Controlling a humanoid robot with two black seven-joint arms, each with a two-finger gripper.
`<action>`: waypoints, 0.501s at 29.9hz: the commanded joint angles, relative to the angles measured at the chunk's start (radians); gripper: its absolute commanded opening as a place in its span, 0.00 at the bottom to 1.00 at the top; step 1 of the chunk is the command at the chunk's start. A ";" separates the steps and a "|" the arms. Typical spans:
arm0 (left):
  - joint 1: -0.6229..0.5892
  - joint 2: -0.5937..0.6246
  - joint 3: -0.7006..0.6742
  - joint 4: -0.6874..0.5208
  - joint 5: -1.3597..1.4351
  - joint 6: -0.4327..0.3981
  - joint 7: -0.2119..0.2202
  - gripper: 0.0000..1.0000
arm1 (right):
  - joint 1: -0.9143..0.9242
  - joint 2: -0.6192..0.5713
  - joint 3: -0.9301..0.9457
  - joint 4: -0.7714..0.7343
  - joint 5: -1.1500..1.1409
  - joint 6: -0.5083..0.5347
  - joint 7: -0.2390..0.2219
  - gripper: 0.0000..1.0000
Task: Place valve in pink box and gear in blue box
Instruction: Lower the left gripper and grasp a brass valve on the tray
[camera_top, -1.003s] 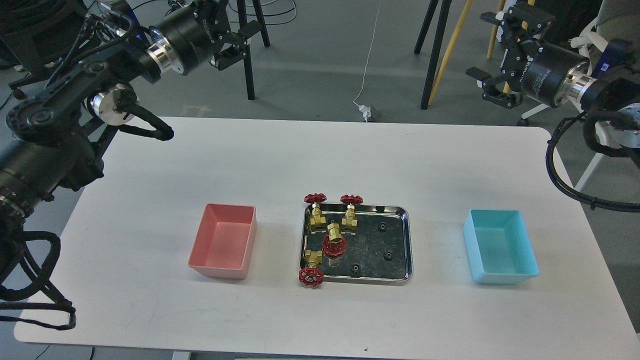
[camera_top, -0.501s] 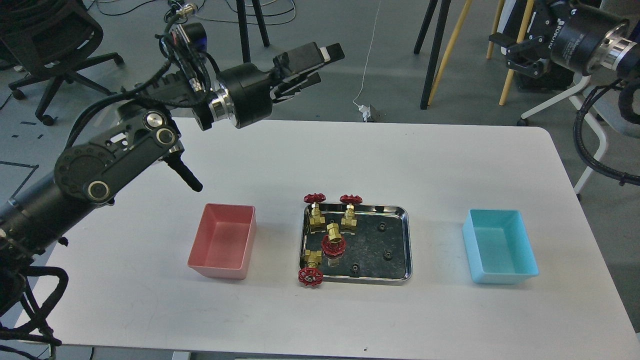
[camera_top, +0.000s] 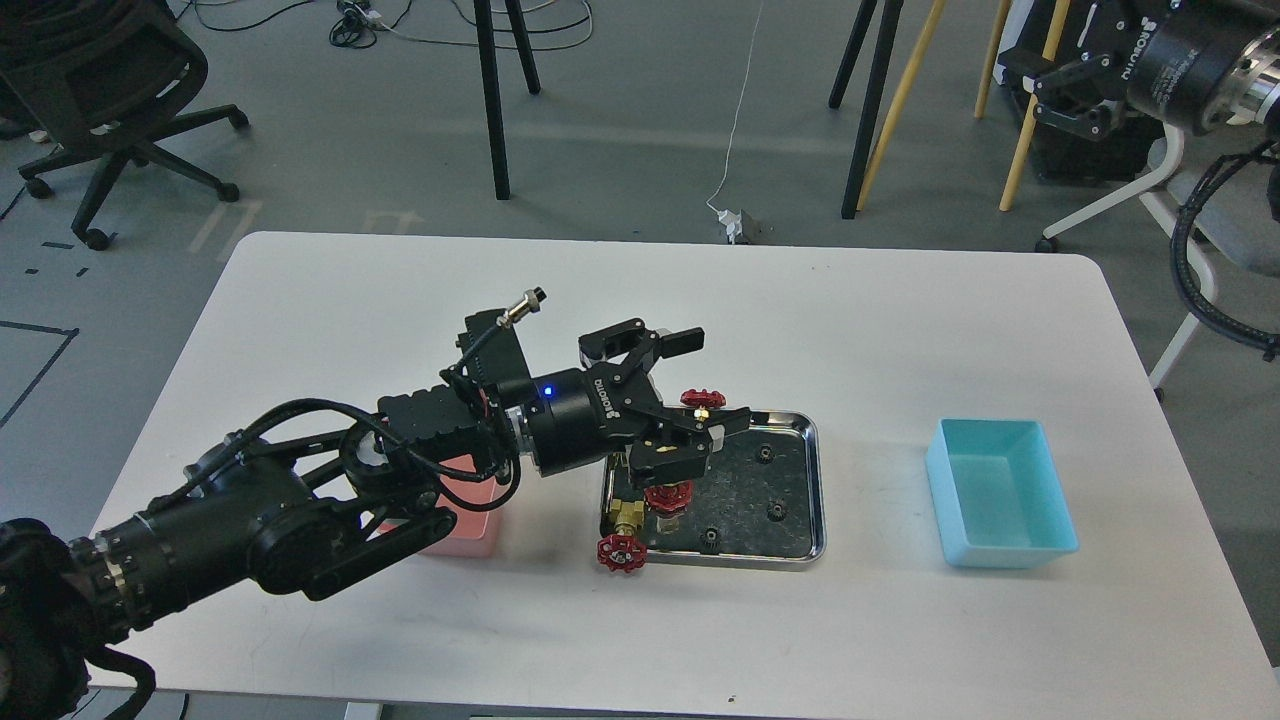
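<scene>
My left gripper is open and empty, well above the back left of the steel tray, over the valves. One valve's red handwheel shows between its fingers, a second valve lies just below it, and a third valve hangs over the tray's front left corner. Small black gears lie in the tray's right half. The pink box is mostly hidden under my left arm. The blue box stands empty at the right. My right gripper is high at the top right, beyond the table; its fingers are unclear.
The white table bears everything. Behind it on the floor are black tripod legs, wooden poles and an office chair.
My left arm has swung down from high at the back left and now reaches over the pink box to above the tray's valves. The right arm has moved up a little.
</scene>
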 joint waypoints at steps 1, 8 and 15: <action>0.006 -0.087 0.072 0.175 0.012 0.090 -0.012 1.00 | -0.001 -0.021 0.001 0.000 0.000 0.000 0.000 1.00; 0.021 -0.194 0.112 0.329 0.001 0.090 -0.012 1.00 | -0.012 -0.029 -0.001 0.001 0.000 0.000 0.000 1.00; 0.040 -0.254 0.114 0.453 -0.040 0.090 -0.012 0.98 | -0.017 -0.019 -0.001 0.001 -0.014 0.000 0.000 1.00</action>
